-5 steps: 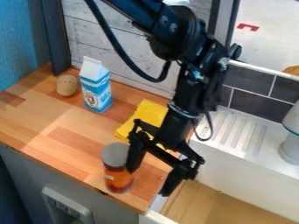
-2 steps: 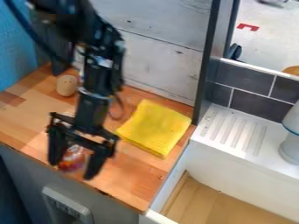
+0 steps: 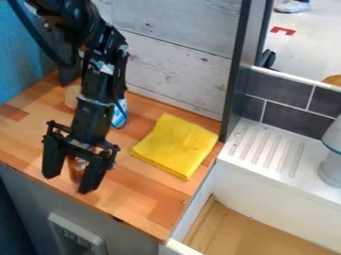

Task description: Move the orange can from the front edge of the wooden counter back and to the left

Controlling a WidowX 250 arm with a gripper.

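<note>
One black robot arm (image 3: 100, 64) is coming in from the upper left of the frame and bending downward, its lower part leaning slightly so that the tool (image 3: 69, 182) is hanging at the lower left, over the front part of the wooden desk (image 3: 136, 191). The tool is pointing down with its two fingers standing well apart. An orange-brown jar (image 3: 79, 167) is showing in the gap between them, at the lower left of the frame; whether either finger is touching it, I cannot tell.

The arm is hiding part of what is standing behind it: a pale, rounded thing (image 3: 71, 95) is peeking out at the left, and a blue and white carton (image 3: 120, 113) is showing just to the right of the arm. A yellow folded cloth (image 3: 176, 145) is lying near the middle, well apart from the tool. Behind the desk a whitish plank wall (image 3: 176, 69) is rising, and a dark post (image 3: 241, 64) is standing at its right end. Farther right, a white sink (image 3: 283, 187) with a grooved ledge is sitting beside the desk, and a pale container (image 3: 333, 162) is standing on it at the right edge.
</note>
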